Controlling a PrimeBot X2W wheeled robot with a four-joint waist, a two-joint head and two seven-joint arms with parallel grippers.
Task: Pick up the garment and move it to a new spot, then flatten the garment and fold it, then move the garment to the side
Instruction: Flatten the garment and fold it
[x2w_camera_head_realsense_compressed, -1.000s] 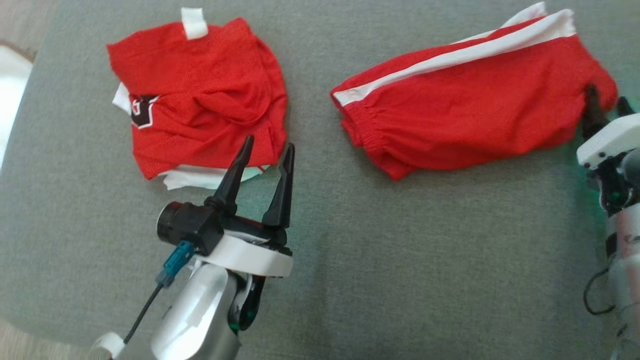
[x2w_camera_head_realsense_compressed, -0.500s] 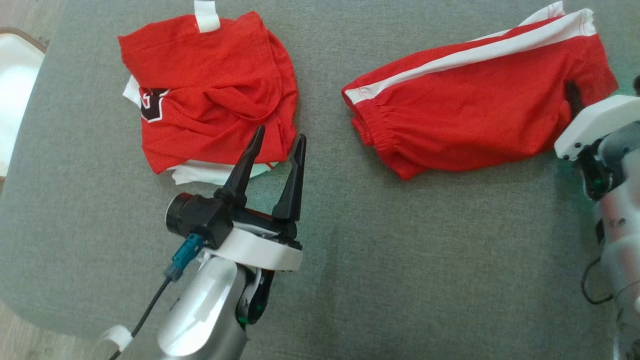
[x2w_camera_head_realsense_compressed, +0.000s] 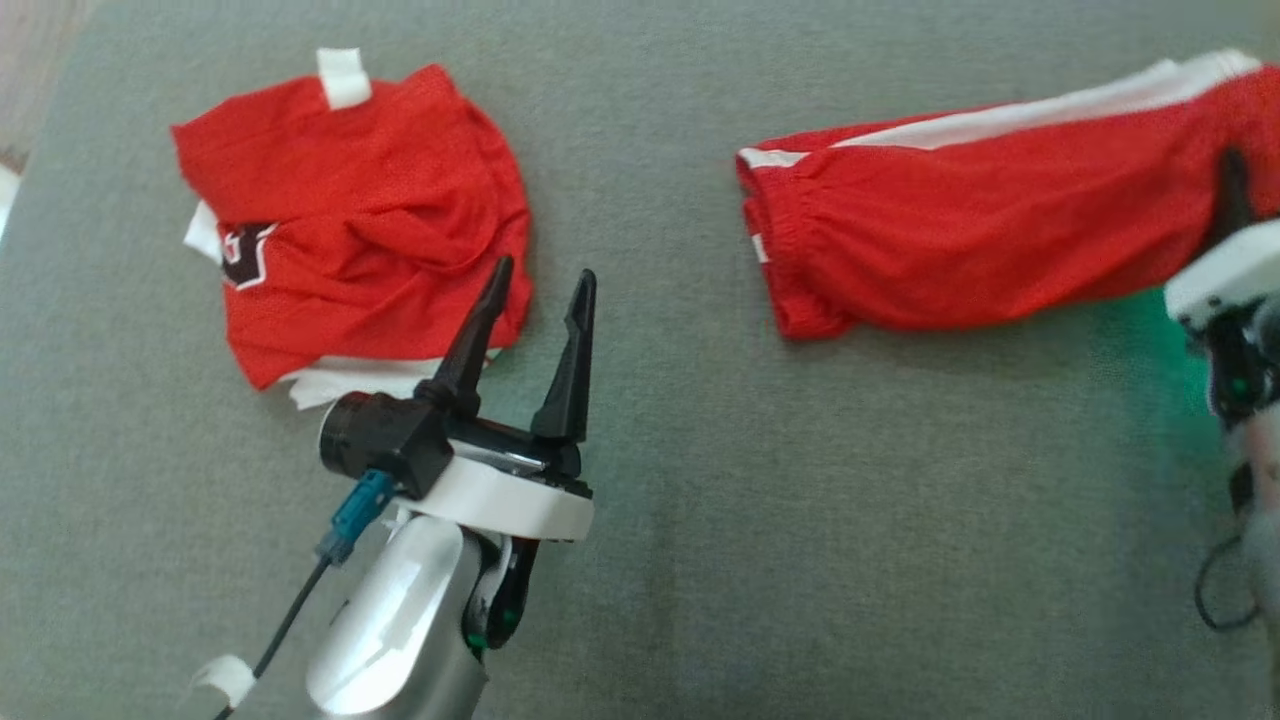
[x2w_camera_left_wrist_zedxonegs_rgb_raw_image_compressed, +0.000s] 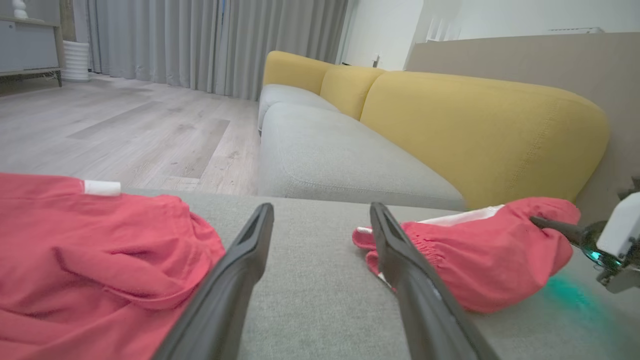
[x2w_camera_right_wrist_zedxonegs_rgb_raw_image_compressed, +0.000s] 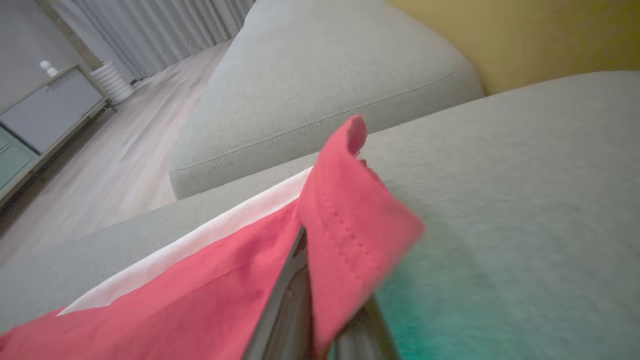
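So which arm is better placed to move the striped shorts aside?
Right. The right gripper is shut on the edge of the shorts, with cloth pinched between its fingers. The left gripper hangs open by the jersey, well apart from the shorts.

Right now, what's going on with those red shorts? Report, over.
Right fingers shut on hem of red shorts. Left fingers open, empty, beside red jersey. Jersey apart from shorts, not blocking.

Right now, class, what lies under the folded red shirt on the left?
White cloth peeks out beneath the red shirt at its near edge and left side, all resting on the grey cushion. How far the white cloth reaches underneath is covered.
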